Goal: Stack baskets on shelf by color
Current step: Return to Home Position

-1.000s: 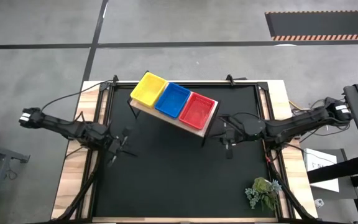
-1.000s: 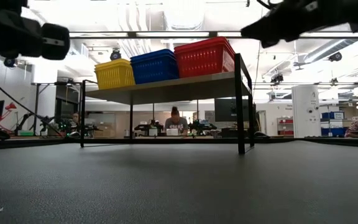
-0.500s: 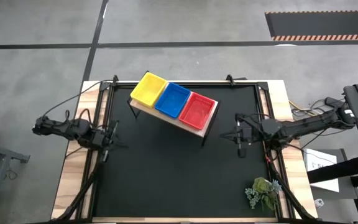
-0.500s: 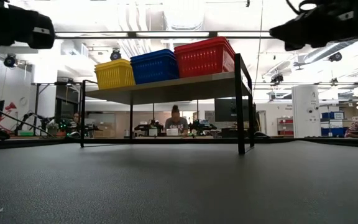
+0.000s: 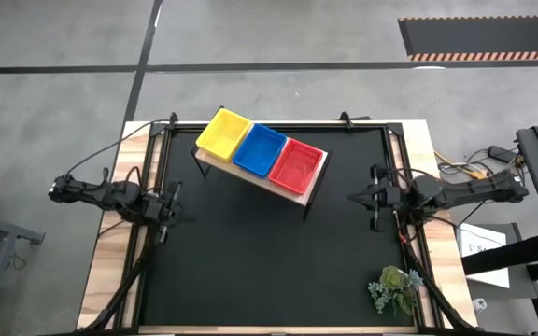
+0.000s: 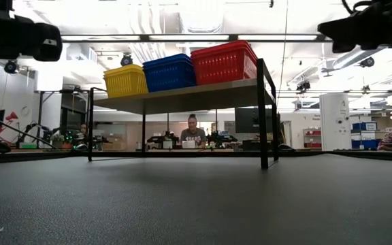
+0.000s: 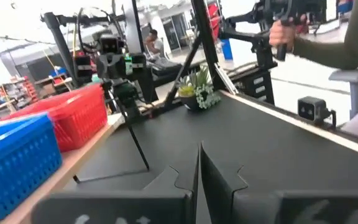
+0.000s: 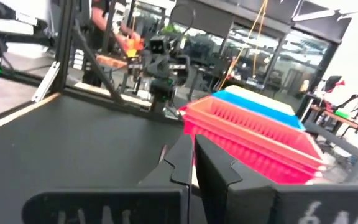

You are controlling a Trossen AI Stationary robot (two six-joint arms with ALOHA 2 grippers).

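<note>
Baskets (image 5: 261, 149) side by side on the shelf (image 6: 182, 96) lie ahead of the fingers (image 7: 173, 184), between left gripper (image 7: 199, 152) and right gripper (image 8: 192, 146), both seemingly pinched together, empty.

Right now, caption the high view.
Colour-sorted baskets on the shelf; left gripper and right gripper flank it, empty.

The shelf (image 6: 182, 97) stands slantwise toward the rear of the worktop (image 5: 250, 266). On it the baskets (image 5: 261, 149) sit side by side in one row. The left claw (image 5: 163, 222) hangs by the worktop's left edge and the right claw (image 5: 375, 201) by its right edge. A plant (image 5: 395, 287) lies at the front right corner.
</note>
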